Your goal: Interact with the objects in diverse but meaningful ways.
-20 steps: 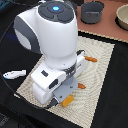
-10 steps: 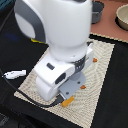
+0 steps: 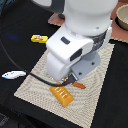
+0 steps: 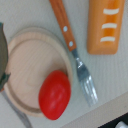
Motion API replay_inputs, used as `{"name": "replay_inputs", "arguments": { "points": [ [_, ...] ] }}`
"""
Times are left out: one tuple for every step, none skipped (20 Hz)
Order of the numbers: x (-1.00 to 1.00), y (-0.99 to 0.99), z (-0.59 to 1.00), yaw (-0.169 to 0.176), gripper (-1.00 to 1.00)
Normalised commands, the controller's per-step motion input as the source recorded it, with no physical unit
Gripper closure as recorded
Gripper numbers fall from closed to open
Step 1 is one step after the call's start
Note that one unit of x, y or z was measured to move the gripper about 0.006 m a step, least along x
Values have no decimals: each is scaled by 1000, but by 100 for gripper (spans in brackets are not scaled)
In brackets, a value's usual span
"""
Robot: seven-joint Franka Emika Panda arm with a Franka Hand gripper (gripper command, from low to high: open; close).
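Note:
The white arm fills the middle of the exterior view, bent low over the woven mat [image 3: 37, 75]. Its body hides the fingers of my gripper, so their state does not show. An orange ridged biscuit block [image 3: 62, 95] [image 4: 106, 25] lies on the mat's near edge. The wrist view looks straight down on a red tomato [image 4: 55, 94], which rests on a round wooden board [image 4: 30, 55]. A yellow red-marked packet [image 3: 39, 38] and a white-blue fish [image 3: 13, 75] lie off the mat on the exterior view's left. The pot is out of view.
A fork with an orange handle [image 4: 75, 47] [image 3: 79, 85] lies between the board and the biscuit block. A tan bowl [image 3: 122, 17] stands at the back on the exterior view's right. A black cable [image 3: 15, 60] runs across the dark tabletop towards the arm.
The arm has risen higher over the mat and shifted a little to the right in the exterior view. The packet, fish and biscuit block have stayed put.

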Motion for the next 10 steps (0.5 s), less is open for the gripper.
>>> {"name": "replay_inputs", "arguments": {
  "points": [
    [-637, 417, -249, -66, -100],
    [-657, 409, -234, -62, -100],
    [-666, 411, -206, -62, -100],
    [-686, 414, -206, -62, -100],
    [-734, 414, -226, -59, -100],
    [-786, 383, -260, -51, -100],
    [-849, 334, -300, -36, -100],
    [-894, 317, -323, -25, -100],
    [-880, 351, -320, -23, -100],
    [-854, 386, -303, -24, -100]
  ]
}}
